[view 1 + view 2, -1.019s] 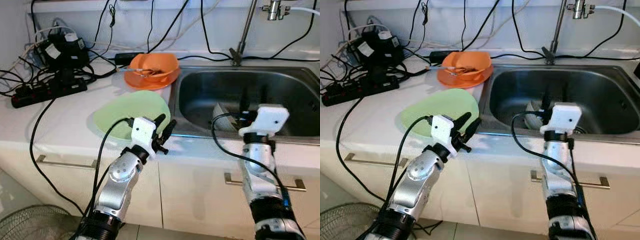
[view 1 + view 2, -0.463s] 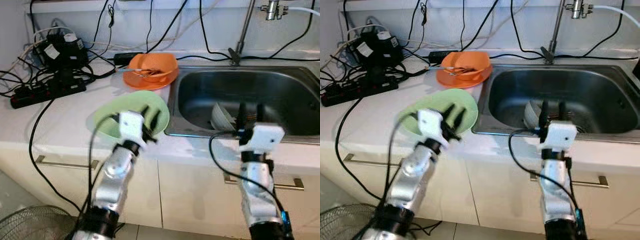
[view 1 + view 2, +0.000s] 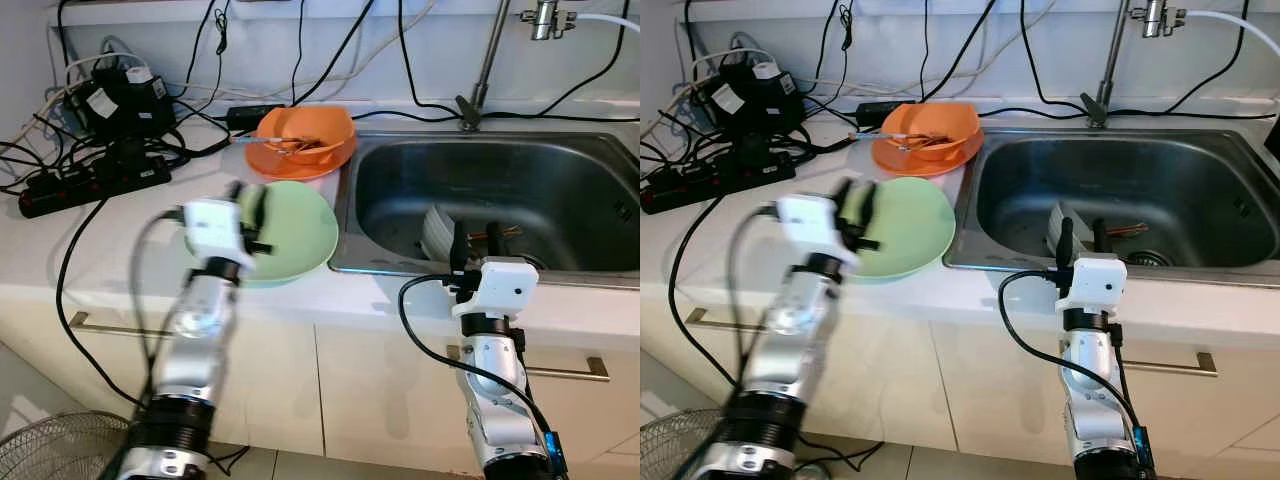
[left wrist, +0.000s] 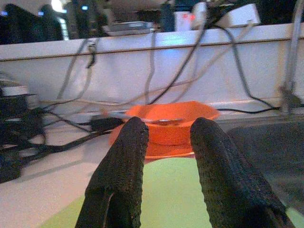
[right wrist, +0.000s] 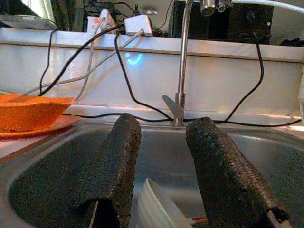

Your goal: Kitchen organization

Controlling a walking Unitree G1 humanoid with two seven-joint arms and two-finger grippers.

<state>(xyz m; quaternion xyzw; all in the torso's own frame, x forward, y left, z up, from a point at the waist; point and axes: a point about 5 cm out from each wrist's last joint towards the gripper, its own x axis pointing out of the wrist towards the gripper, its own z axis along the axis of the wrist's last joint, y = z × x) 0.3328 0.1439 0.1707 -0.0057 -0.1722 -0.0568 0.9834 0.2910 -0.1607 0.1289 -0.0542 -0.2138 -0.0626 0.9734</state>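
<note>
left pincer (image 3: pixel 252 209): spread over green plate (image 3: pixel 290 232), poised to grip it
right pincer (image 3: pixel 474 238): spread at sink (image 3: pixel 560 170) edge, facing white dishes (image 3: pixel 437 232)

Left arm raised at about 9 o'clock in the head views, motion-blurred, wrist upright. Left end effector (image 3: pixel 250 212) points toward 12 o'clock, its two black fingers (image 4: pixel 124 166) parted with nothing between them. Right arm stands near vertical at about 5 o'clock. Right end effector (image 3: pixel 1081 237) points toward 12 o'clock, fingers (image 5: pixel 116 164) likewise parted and empty.
</note>
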